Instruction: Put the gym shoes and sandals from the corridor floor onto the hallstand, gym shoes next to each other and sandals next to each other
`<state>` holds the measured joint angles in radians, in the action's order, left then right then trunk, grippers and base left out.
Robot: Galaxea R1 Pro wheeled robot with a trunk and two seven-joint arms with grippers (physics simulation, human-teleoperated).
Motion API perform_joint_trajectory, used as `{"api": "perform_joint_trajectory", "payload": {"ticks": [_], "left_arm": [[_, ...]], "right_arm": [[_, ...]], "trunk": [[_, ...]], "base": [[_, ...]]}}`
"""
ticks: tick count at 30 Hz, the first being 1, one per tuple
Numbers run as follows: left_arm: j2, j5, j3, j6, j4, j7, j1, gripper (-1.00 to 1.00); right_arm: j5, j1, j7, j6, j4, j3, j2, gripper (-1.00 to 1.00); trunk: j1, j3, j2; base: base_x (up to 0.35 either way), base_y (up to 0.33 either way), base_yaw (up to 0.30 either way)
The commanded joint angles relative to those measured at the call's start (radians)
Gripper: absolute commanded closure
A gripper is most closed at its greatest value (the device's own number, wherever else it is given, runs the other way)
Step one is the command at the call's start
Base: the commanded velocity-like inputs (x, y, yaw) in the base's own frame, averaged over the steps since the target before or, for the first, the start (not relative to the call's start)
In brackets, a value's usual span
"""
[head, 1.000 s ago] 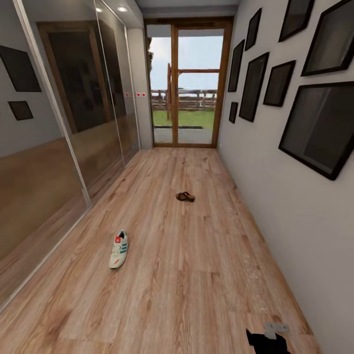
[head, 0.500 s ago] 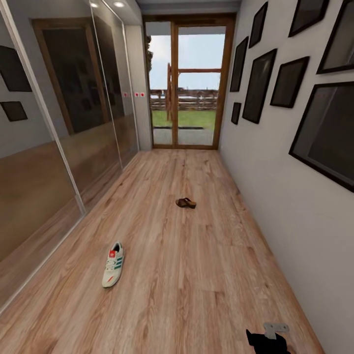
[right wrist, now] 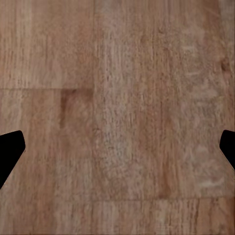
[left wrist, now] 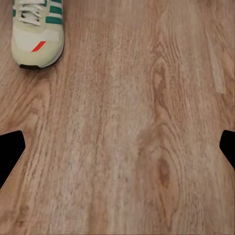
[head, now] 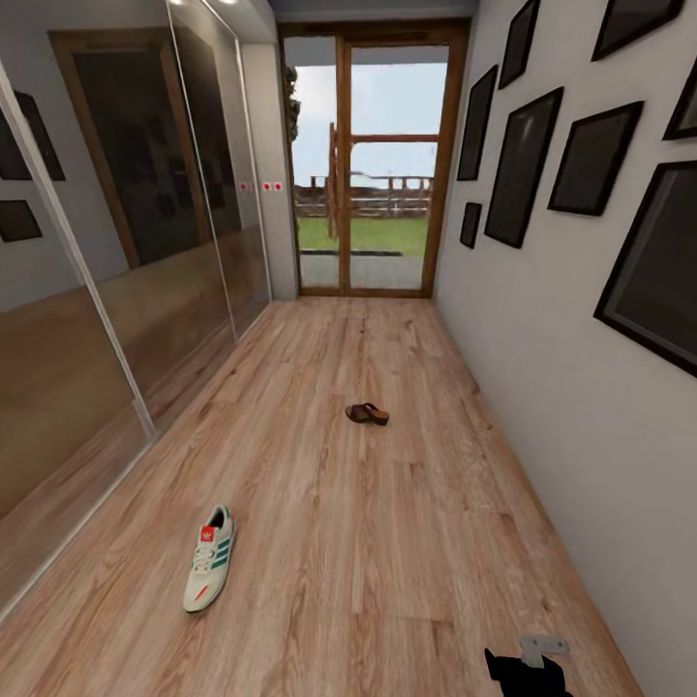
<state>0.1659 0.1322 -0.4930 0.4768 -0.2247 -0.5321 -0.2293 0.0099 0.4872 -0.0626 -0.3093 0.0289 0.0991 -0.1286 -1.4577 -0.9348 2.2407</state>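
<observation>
One white gym shoe (head: 210, 559) with green stripes and a red tongue lies on the corridor floor (head: 387, 542) at the left, toe toward me. Its toe (left wrist: 36, 36) also shows in the left wrist view, ahead of my left gripper (left wrist: 117, 149), which is open over bare planks. A dark brown sandal (head: 367, 413) lies farther down the corridor near the middle. My right gripper (right wrist: 117, 149) is open above bare floor with nothing between its fingers. A black part of my right arm (head: 528, 671) shows at the head view's lower edge. The hallstand is out of view.
Mirrored wardrobe doors (head: 116, 290) line the left side. A white wall with dark picture frames (head: 523, 165) runs along the right. A glazed wooden door (head: 373, 165) closes the far end. Floor stretches between shoe and sandal.
The whole head view has shifted: the camera has advanced down the corridor, so the gym shoe and the sandal sit lower and nearer in the picture. Neither has moved on the floor.
</observation>
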Motion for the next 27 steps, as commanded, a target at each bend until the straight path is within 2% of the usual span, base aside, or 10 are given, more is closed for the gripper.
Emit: {"api": "perform_joint_trajectory", "payload": {"ticks": [1,11,27], "left_arm": [[0.000,0.011,-0.009,0.005,0.001,-0.003,-0.001,-1.00],[0.000,0.011,-0.009,0.005,0.001,-0.003,-0.001,-1.00],[0.000,0.011,-0.009,0.005,0.001,-0.003,-0.001,-1.00]], "right_arm": [[0.001,0.001,-0.007,-0.004,-0.001,0.008,0.000,-1.00],[0.001,0.001,-0.007,-0.004,-0.001,0.008,0.000,-1.00],[0.001,0.001,-0.008,-0.002,-0.001,0.008,0.000,-1.00]], "trunk": [[0.000,-0.001,0.000],[0.000,-0.001,0.000],[0.000,-0.001,0.000]], "base": [[0.338,0.000,0.000],[0.337,-0.013,0.000],[0.337,-0.080,0.000]]}}
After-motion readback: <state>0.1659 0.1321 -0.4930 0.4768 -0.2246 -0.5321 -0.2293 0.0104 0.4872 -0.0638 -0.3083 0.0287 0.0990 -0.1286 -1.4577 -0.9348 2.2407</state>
